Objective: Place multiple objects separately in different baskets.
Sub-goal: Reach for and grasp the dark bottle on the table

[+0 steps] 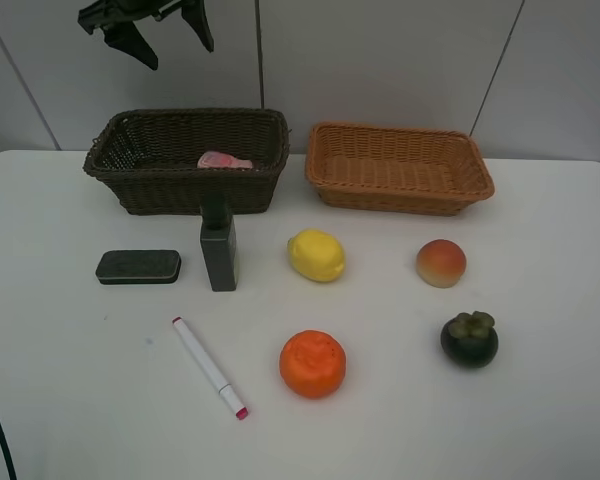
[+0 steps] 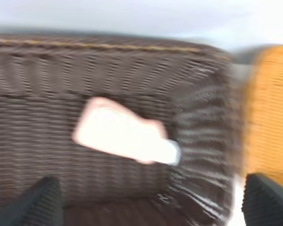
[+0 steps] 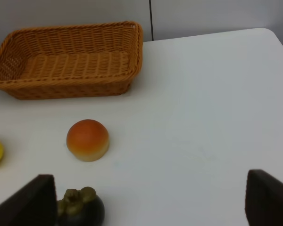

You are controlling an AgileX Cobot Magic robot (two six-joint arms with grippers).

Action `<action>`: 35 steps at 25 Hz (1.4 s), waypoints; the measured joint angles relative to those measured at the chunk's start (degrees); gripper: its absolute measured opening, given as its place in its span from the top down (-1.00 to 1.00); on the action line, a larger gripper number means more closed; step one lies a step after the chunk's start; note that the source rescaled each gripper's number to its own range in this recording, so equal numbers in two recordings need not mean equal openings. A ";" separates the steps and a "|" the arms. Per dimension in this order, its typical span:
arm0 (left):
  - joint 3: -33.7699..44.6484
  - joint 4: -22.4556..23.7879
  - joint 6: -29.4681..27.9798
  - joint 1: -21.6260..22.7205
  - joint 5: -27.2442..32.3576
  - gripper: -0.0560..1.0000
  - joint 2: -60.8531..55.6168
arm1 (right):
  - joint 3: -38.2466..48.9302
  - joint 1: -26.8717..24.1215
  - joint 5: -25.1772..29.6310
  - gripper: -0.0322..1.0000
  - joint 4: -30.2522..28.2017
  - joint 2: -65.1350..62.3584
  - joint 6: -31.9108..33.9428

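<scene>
Left wrist view, blurred: left end effector (image 2: 153, 207) spread over probably pink bottle (image 2: 125, 139) in dark basket (image 2: 37, 94).

— What's behind everything?
— A pale grey wall (image 1: 380, 60) across twelve o'clock, built of panels. An upright seam (image 1: 260, 50) runs near twelve, a slanting seam (image 1: 500, 65) toward two, and another slanting one at ten.
— And below?
— A plain white table (image 1: 540, 420), from nine round through six to three, with rounded far corners. The light is soft and even, and the shadows are faint.
</scene>
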 joint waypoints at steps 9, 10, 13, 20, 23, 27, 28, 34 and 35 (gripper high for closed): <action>27.52 -0.32 0.94 -7.31 -0.11 -1.00 -19.57 | 0.00 0.00 0.00 -0.69 0.00 0.00 0.00; 31.25 0.56 0.78 -8.37 -0.11 -1.00 -21.11 | 0.00 0.00 0.00 -0.69 0.00 0.00 0.00; 40.13 4.12 -2.12 -11.16 -0.22 -1.00 -24.91 | 0.00 0.00 0.00 -0.69 0.00 0.00 0.00; 48.21 5.95 -5.75 -17.52 -0.13 -1.00 -23.62 | 0.00 0.00 0.00 -0.69 -0.05 0.00 0.00; 48.20 5.88 -7.83 -19.64 -0.52 -1.00 -21.69 | 0.00 0.00 0.00 -0.69 -0.05 0.00 0.00; 48.20 7.73 -10.20 -20.13 -0.84 -1.00 -18.09 | 0.00 0.00 0.00 -0.69 -0.05 0.00 0.00; 48.20 8.17 -10.68 -20.13 -0.84 -1.00 -17.38 | 0.00 0.00 0.00 -0.69 -0.05 0.00 0.00; 48.27 10.52 -11.52 -20.13 -4.00 -1.00 -14.32 | 0.00 0.00 0.00 -0.69 -0.05 0.00 0.00; 48.27 10.65 -11.66 -20.13 -4.90 -1.00 -13.59 | 0.00 0.00 0.00 -0.69 -0.05 0.00 0.00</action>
